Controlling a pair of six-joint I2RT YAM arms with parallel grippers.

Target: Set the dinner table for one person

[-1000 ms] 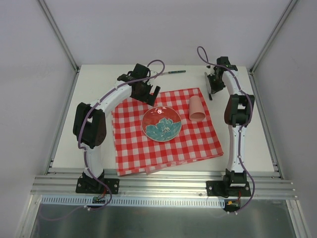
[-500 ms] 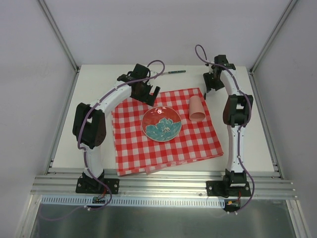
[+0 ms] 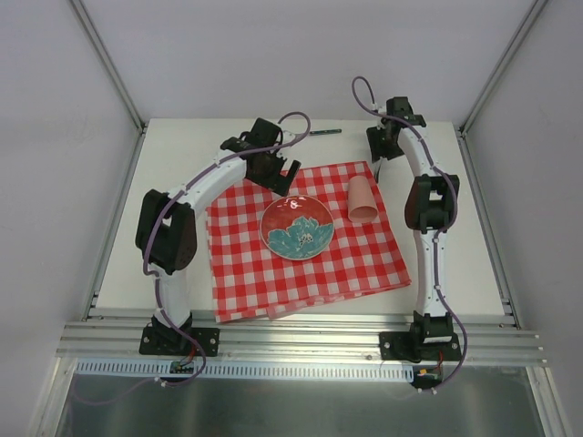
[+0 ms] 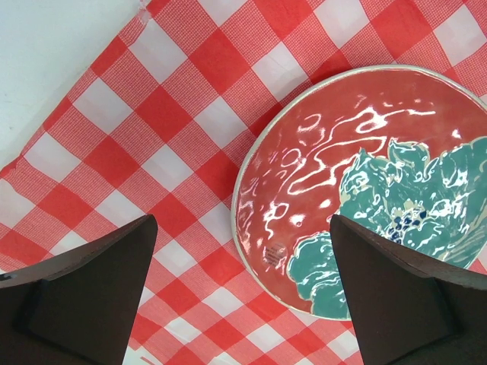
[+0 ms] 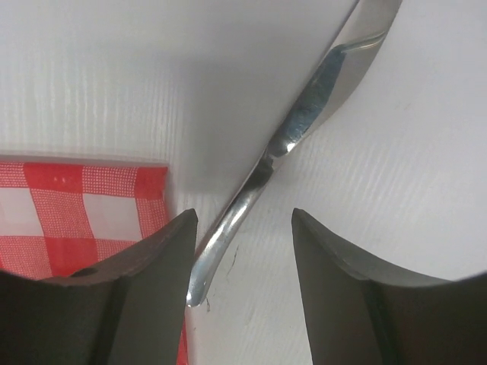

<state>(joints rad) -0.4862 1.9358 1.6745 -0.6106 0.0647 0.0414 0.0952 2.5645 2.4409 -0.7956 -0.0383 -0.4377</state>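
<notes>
Since the earlier frame our right gripper (image 5: 243,218) has opened, straddling the metal utensil (image 5: 304,114) on the dinner table (image 5: 114,84) beside the checked cloth (image 5: 76,199); our left gripper (image 4: 243,222) hangs wide above the plate (image 4: 365,175)

The plate (image 3: 297,227) sits on the cloth (image 3: 355,264), the cup (image 3: 363,200) right of it, a utensil (image 5: 304,114) on the table (image 3: 173,146) alongside.
</notes>
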